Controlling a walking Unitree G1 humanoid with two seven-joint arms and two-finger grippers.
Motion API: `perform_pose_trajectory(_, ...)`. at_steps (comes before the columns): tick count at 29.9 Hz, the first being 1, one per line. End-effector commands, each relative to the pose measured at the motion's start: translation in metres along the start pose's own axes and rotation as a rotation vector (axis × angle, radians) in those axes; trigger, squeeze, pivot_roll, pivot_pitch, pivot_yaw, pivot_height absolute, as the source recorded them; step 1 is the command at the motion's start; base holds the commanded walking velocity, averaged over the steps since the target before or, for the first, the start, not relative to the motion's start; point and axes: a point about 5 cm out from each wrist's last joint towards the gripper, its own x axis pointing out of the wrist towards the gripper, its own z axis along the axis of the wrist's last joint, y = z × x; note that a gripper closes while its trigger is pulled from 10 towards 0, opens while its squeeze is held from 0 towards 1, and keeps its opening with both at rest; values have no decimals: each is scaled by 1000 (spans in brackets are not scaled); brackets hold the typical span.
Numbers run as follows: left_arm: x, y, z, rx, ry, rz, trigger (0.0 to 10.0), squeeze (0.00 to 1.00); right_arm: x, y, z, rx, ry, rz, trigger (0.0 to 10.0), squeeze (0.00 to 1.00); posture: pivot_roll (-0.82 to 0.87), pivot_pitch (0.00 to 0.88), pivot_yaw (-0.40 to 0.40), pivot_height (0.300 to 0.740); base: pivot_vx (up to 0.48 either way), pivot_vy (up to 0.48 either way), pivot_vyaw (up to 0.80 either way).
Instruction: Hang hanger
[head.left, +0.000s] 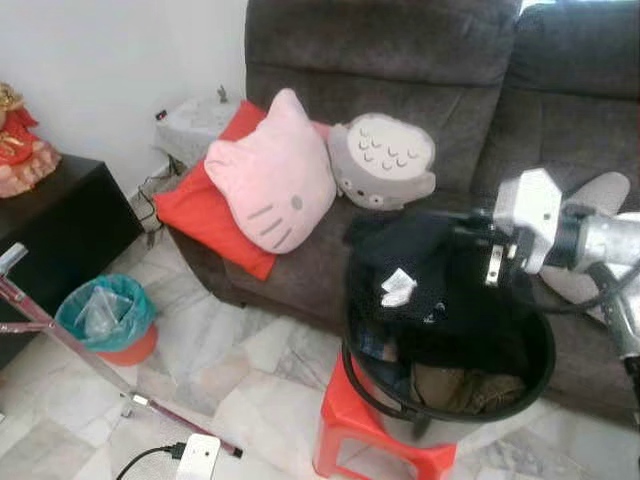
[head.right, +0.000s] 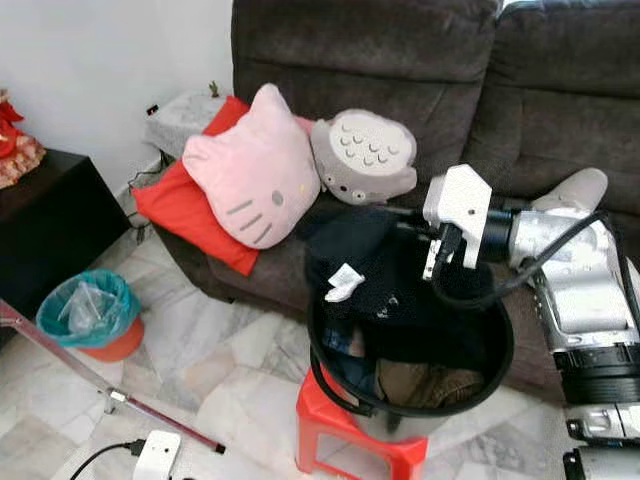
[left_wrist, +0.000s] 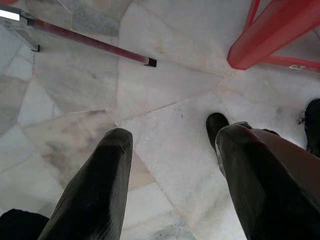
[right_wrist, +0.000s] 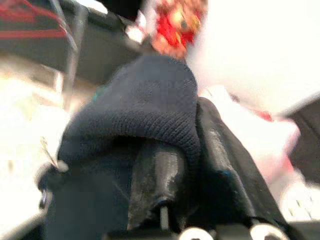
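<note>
Lifting out of the round black plastic laundry basket on the red plastic stool, the right gripper is clenched on a dark navy knitted garment bearing a white tag, held just above the basket rim. Red hangers can be made out at the top left of the right wrist view. The pinched fabric could slip free or snag the rim and tip the basket off the stool, while the left gripper hangs spread over the marble floor.
</note>
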Motion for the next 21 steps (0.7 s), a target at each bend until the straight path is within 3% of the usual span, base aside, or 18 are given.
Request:
perform_pose_trajectory(1,-1,6,-3,0,5,17,10000,0,7,7,7,-7,-44,7,10000,0,-107,0,89,740,0,0,0)
perform_pose_trajectory(5,-1,7,-3,2,4,24,10000,0,26,13,19,48,-199,-160,10000,0,-108,0,91,740,0,0,0)
perform_pose_trajectory(6,-1,8,-3,8,5,33,10000,0,45,19,27,76,-267,-254,10000,0,-109,0,94,740,0,0,0)
perform_pose_trajectory(7,-1,9,-4,7,5,36,10000,0,52,22,31,87,-306,-278,10000,0,-111,0,97,740,0,0,0)
perform_pose_trajectory(12,-2,10,-4,13,4,40,10000,0,79,36,40,216,-412,-418,10000,0,-111,0,103,740,0,0,0)
perform_pose_trajectory(16,-2,11,-5,18,5,43,10000,0,91,51,31,303,-377,-530,10000,0,-99,0,99,740,0,0,0)
perform_pose_trajectory(18,-2,12,-5,18,5,45,10000,0,89,55,20,321,-333,-584,10000,0,-100,0,99,740,0,0,0)
perform_pose_trajectory(21,-2,13,-6,20,7,48,10000,0,76,51,-3,334,-219,-775,10000,0,-102,0,104,740,0,0,0)
